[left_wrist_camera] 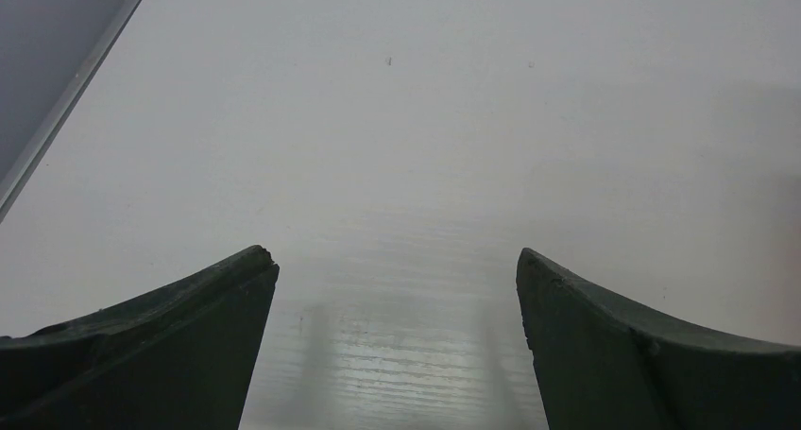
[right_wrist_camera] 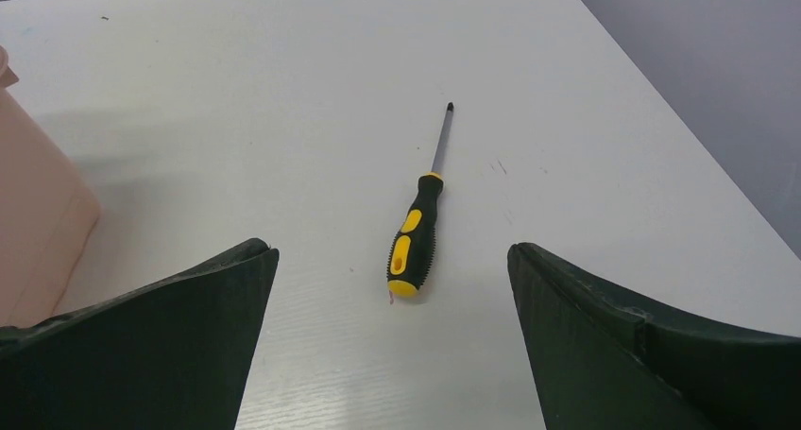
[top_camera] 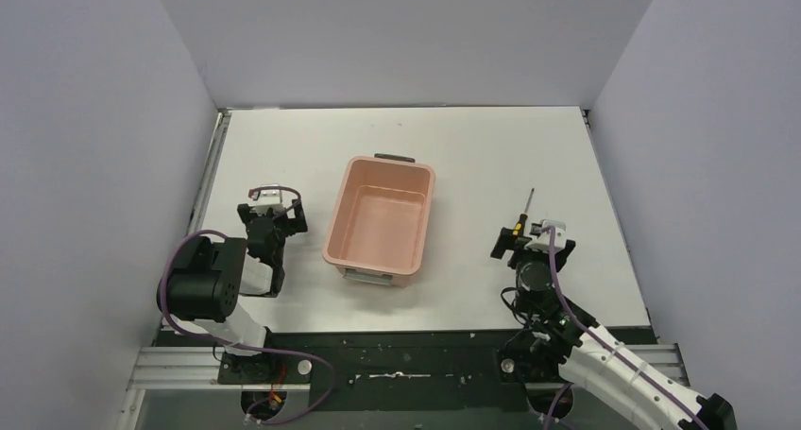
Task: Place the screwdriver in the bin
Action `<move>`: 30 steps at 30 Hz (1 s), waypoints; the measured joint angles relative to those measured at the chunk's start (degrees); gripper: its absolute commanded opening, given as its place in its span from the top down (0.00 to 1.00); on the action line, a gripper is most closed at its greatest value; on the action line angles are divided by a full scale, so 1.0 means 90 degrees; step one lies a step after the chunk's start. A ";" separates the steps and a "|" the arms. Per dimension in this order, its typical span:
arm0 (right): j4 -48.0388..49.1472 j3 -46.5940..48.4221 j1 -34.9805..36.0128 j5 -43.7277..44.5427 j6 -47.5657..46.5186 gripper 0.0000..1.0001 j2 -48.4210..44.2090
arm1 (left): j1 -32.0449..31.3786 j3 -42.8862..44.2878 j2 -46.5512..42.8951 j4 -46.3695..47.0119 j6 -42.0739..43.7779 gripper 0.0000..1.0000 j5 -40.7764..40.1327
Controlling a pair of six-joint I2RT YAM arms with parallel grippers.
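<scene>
Lying flat on the table (top_camera: 472, 146), your screwdriver (right_wrist_camera: 416, 236) sits right of the bin (top_camera: 378, 224), well apart, untouched, just ahead of your right gripper (right_wrist_camera: 392, 252), fingers spread. Your left gripper (left_wrist_camera: 397, 260), also spread, hovers left of the bin.

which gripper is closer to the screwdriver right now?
Right. The right gripper is open just behind the screwdriver's handle end; the left gripper, also open, is on the other side of the bin, facing bare table.
</scene>
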 measured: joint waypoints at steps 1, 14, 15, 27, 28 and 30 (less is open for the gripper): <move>-0.0010 0.0012 -0.0005 -0.0005 0.0005 0.00 0.0032 | 0.0000 0.0000 0.0000 -0.0002 0.0000 0.03 0.0000; -0.2086 0.4583 -0.2484 -0.1676 0.0600 0.01 0.3249 | 0.0000 0.0000 0.0000 -0.0002 0.0002 0.03 0.0000; -0.2285 0.4954 -0.2905 -0.2050 0.0646 0.03 0.3614 | 0.0000 0.0000 0.0000 -0.0002 0.0000 0.03 0.0000; -0.3553 0.5899 -0.4741 -0.5054 0.0665 0.31 0.7480 | 0.0000 0.0000 0.0000 -0.0002 0.0000 0.03 0.0000; -0.3580 0.5770 -0.4733 -0.5117 0.0668 0.34 0.7584 | 0.0000 0.0000 0.0000 -0.0002 0.0000 0.03 0.0000; -0.3597 0.5544 -0.4707 -0.5158 0.0673 0.38 0.7681 | 0.0002 0.0000 0.0000 0.0000 0.0000 0.03 0.0000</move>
